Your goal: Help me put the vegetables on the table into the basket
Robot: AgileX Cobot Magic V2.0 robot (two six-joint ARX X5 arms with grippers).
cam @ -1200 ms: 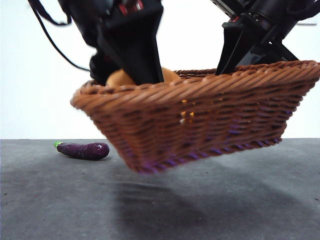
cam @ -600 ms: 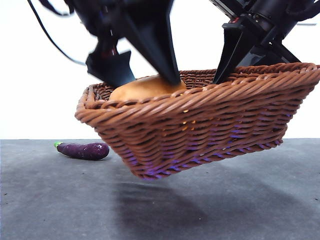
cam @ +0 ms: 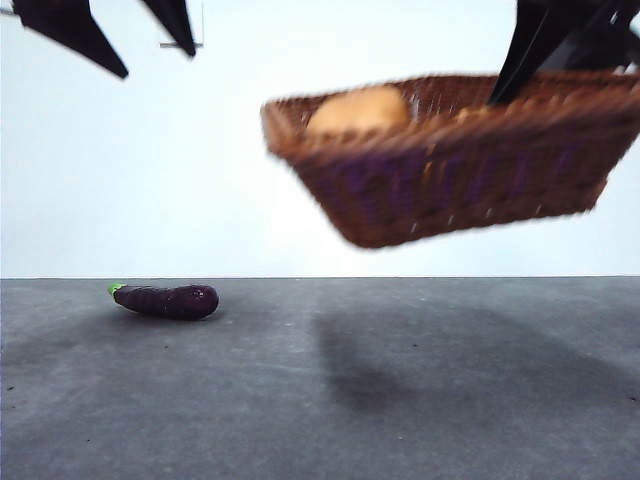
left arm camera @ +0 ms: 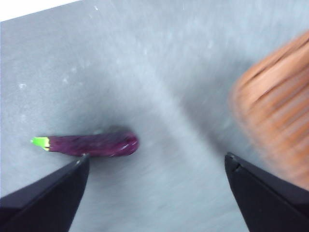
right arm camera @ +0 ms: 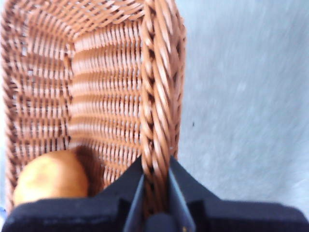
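Basket (cam: 460, 165) hangs high above the table (cam: 320, 400), right gripper (right arm camera: 155, 186) pinching its rim, potato (cam: 360, 108) inside. Left gripper (left arm camera: 154, 166), jaws spread and empty, hovers over the eggplant (left arm camera: 91, 144); next it must descend and grasp. A second ago the basket sat lower, the left gripper inside it.

Backdrop: a plain white wall (cam: 150, 180) fills the upper part of the front view. It is uniform but for a faint grey outline near the top left, and its lower edge runs as a straight, level line across the full width. The left wrist view shows the same white surface (left arm camera: 19, 6) as a narrow wedge in one corner only.
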